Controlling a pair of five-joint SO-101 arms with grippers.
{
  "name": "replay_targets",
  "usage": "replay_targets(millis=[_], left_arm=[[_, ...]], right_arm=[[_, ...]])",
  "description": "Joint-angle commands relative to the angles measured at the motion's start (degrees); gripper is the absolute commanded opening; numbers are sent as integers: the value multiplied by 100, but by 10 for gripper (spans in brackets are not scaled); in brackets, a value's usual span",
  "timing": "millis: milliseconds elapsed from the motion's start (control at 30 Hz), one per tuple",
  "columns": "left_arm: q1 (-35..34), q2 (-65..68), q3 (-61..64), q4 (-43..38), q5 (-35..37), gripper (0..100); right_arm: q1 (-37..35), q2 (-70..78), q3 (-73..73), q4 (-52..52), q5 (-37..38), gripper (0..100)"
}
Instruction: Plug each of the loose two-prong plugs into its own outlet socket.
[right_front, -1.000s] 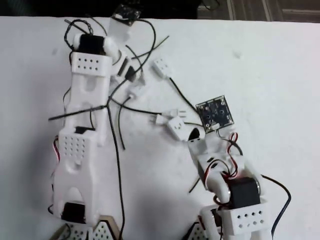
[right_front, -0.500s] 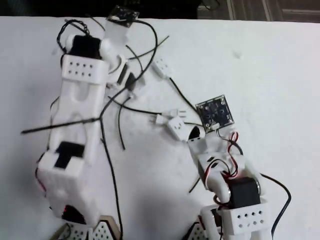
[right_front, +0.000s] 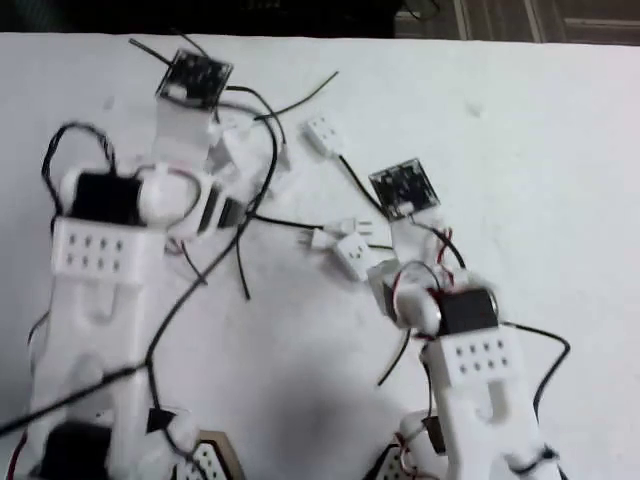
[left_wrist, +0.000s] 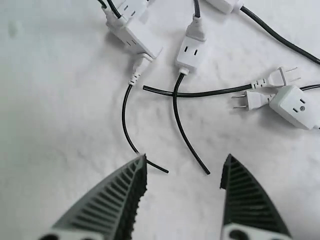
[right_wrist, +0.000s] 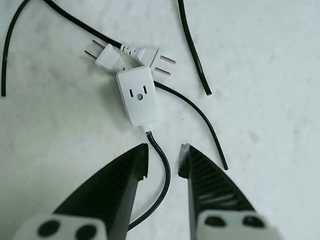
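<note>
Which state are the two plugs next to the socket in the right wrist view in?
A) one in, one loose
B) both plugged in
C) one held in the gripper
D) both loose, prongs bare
D: one plug and a second plug lie on the table beside the socket with prongs bare, the socket's slots are empty, and the right gripper is open.

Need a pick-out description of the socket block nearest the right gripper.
On the white table, look just ahead of the right gripper. The white rectangular outlet block lies there, its black cord showing between the open jaws. Alone among the sockets, it has two loose white two-prong plugs at its end away from the gripper.
</note>
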Motion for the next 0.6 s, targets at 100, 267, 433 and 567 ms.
replay_targets(millis=[100, 267, 433, 567], left_arm=[[-57, -1851, 2479, -1389, 35, 243], [-57, -2545, 3648, -1873, 9, 244], [-66, -2905, 4360, -2233, 0, 244], [-215, -3011, 4686, -2347, 0, 244]], right_arm=[[13, 664, -290, -356, 35, 108], [-48, 1613, -413, -673, 387, 109], [-215, 2686, -870, -690, 440, 109], [-215, 3451, -1275, -796, 369, 109]])
